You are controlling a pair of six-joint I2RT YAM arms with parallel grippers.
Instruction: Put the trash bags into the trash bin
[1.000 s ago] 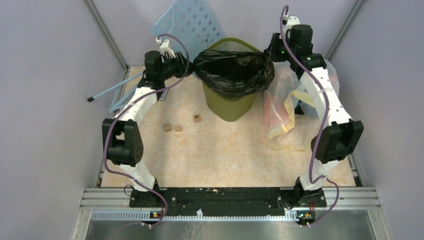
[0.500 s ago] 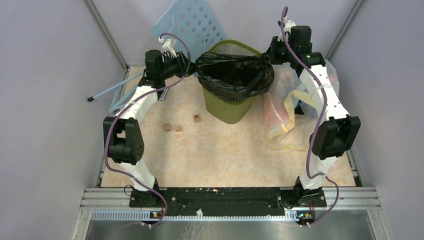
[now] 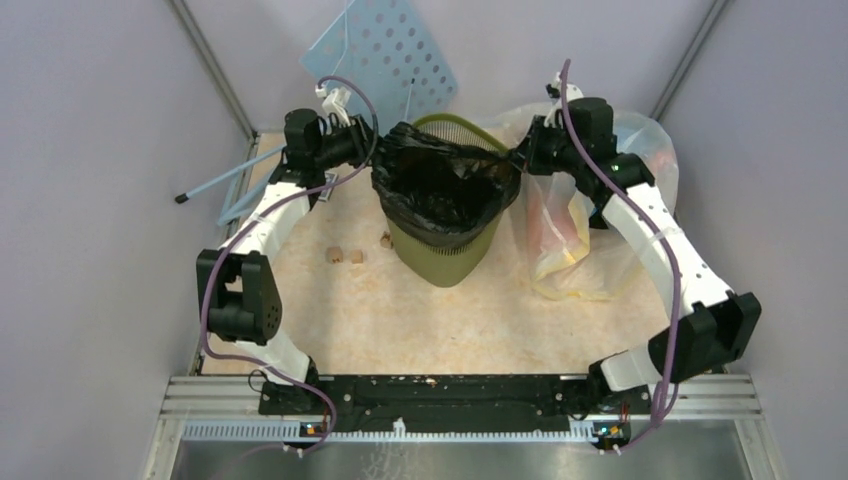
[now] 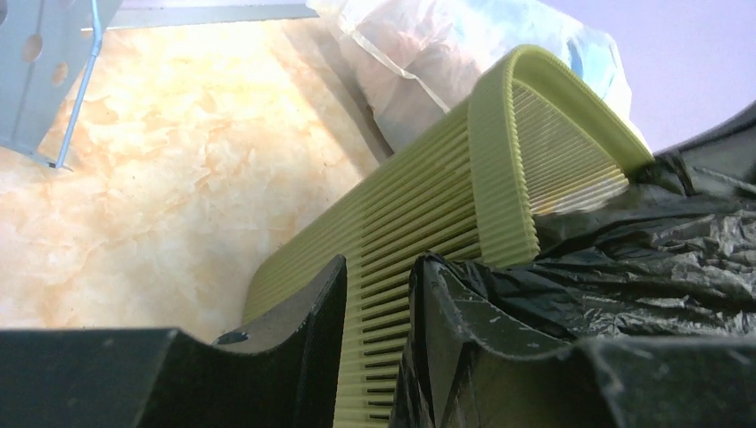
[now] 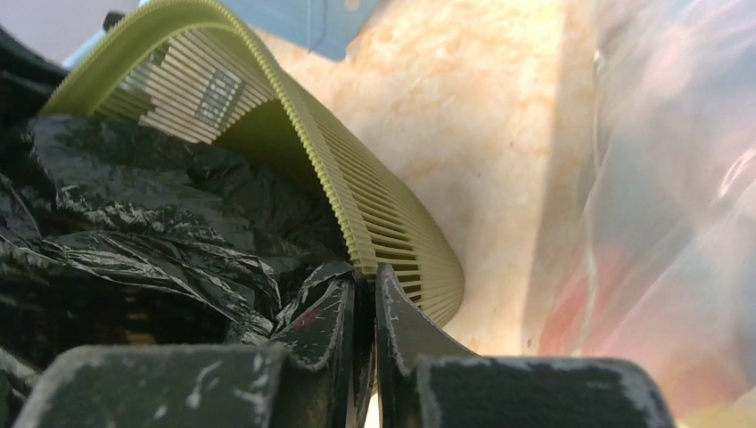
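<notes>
Blocks, small and brown (image 3: 342, 255), lie on the marbled table (image 3: 400, 320), one now just beside the base of the olive-green wastebasket (image 3: 445, 250). The wastebasket has slid left and nearer over the last second and leans, no longer upright. The black bin-liner bag (image 3: 440, 185) sits in its mouth, sagging inside, with the edge over the near and side rims; the far rim shows bare green.

Left gripper (image 3: 368, 150) is part-closed outside the left wall, both fingers in front of the ribs, one of them under bag film, unchanged. Right gripper (image 3: 518, 160) has just snapped together at the right rim, fingers (image 5: 397, 312) pressed tight, apparently pinching bag film; whether the rim is caught too, cannot tell.

Judgement: bag mostly in; only the right side now held, the far edge still needs seating. Dragging risks tipping the bin.

Beyond are the clear bag of rubbish (image 3: 570, 230) and the pale blue perforated board (image 3: 385, 45).
</notes>
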